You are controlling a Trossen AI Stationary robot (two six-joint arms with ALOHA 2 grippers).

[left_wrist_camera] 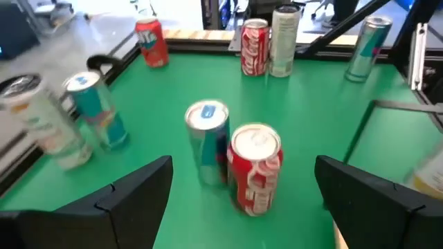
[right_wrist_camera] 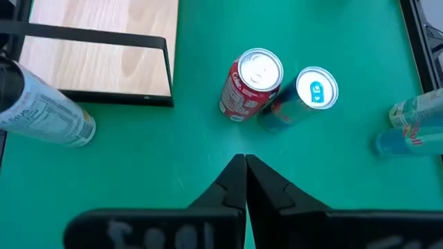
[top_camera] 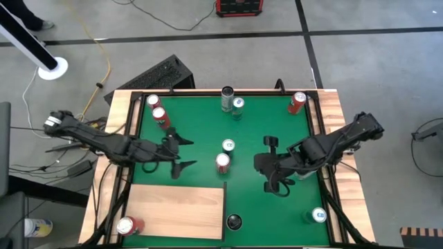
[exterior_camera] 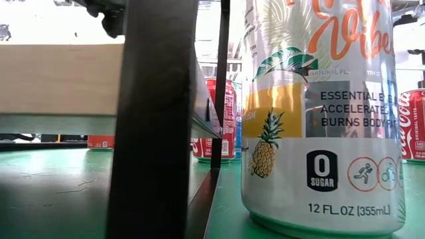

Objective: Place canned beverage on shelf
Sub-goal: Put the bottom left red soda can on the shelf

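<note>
High view: you have a green mat (top_camera: 277, 131) on the table, with the shelf (top_camera: 176, 211), a pale wooden board, at its near left corner. One red can (top_camera: 129, 225) already sits at the shelf's near left corner. The next likely candidate, a red-and-white can (top_camera: 222, 163), stands mid-mat just beside a blue-topped can (top_camera: 228, 146). Further cans stand along the far edge, at the far left corner, the far right corner and the near right corner. The left gripper (top_camera: 181, 152) hovers just left of the central pair, fingers spread wide and empty. The right gripper (top_camera: 272, 166) waits right of the pair, fingers pressed together, holding nothing.

Low view: a pale pineapple-print can (exterior_camera: 323, 113) fills the foreground; the shelf board shows edge-on behind a dark post (exterior_camera: 159, 119). You cannot identify either gripper here.

Left wrist view: the red-and-white can (left_wrist_camera: 256, 168) and the blue-topped can (left_wrist_camera: 208, 142) stand touching, ahead of the open fingers (left_wrist_camera: 131, 197) and not yet between them.

Right wrist view: the closed fingers (right_wrist_camera: 232, 181) point at the same pair, the shelf (right_wrist_camera: 97, 52) beyond.

Status: one can shelved; by my reading, the grasp, lift and placement of the next all remain. Touching neighbours may complicate your grasp.
</note>
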